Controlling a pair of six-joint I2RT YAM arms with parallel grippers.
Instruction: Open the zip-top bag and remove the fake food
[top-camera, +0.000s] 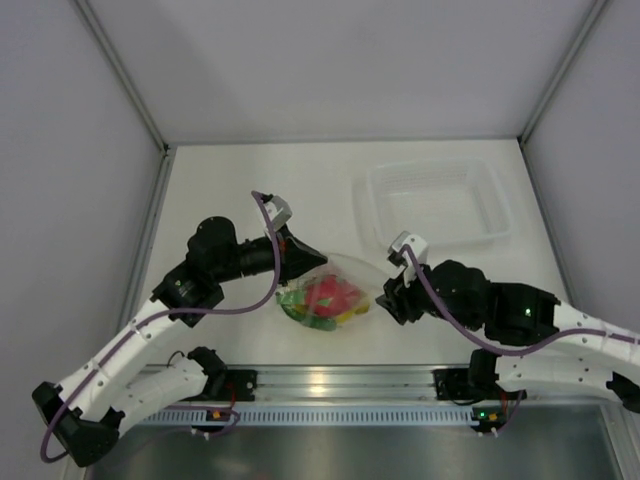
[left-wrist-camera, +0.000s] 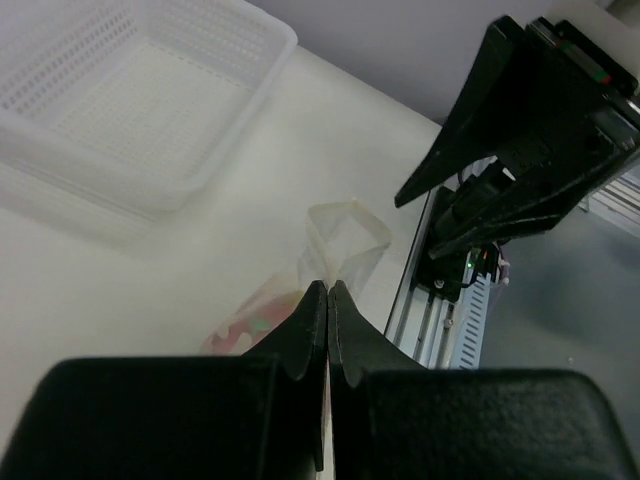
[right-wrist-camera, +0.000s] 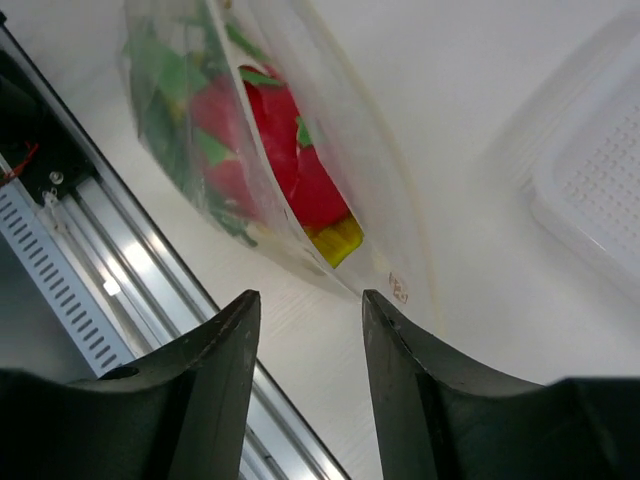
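Observation:
The zip-top bag (top-camera: 345, 272) hangs from my left gripper above the table's front middle, holding the fake food: a red strawberry-like fruit (top-camera: 325, 293), a yellow banana piece (top-camera: 352, 313) and a green piece (top-camera: 295, 305). My left gripper (top-camera: 308, 256) is shut on the bag's upper left edge; in the left wrist view a thin strip of film runs between its closed fingers (left-wrist-camera: 310, 330) and the bag (left-wrist-camera: 345, 238) stretches away from them. My right gripper (top-camera: 385, 297) is open and empty just right of the bag's right corner. In the right wrist view its spread gripper (right-wrist-camera: 305, 297) frames the bag (right-wrist-camera: 370, 160), strawberry (right-wrist-camera: 285, 145) and banana (right-wrist-camera: 335, 240).
A rigid clear tray (top-camera: 372, 205) stands empty at the back right, also in the left wrist view (left-wrist-camera: 255, 70) and the right wrist view (right-wrist-camera: 600, 190). The metal mounting rail (top-camera: 330, 383) runs along the near table edge. Grey walls close in both sides.

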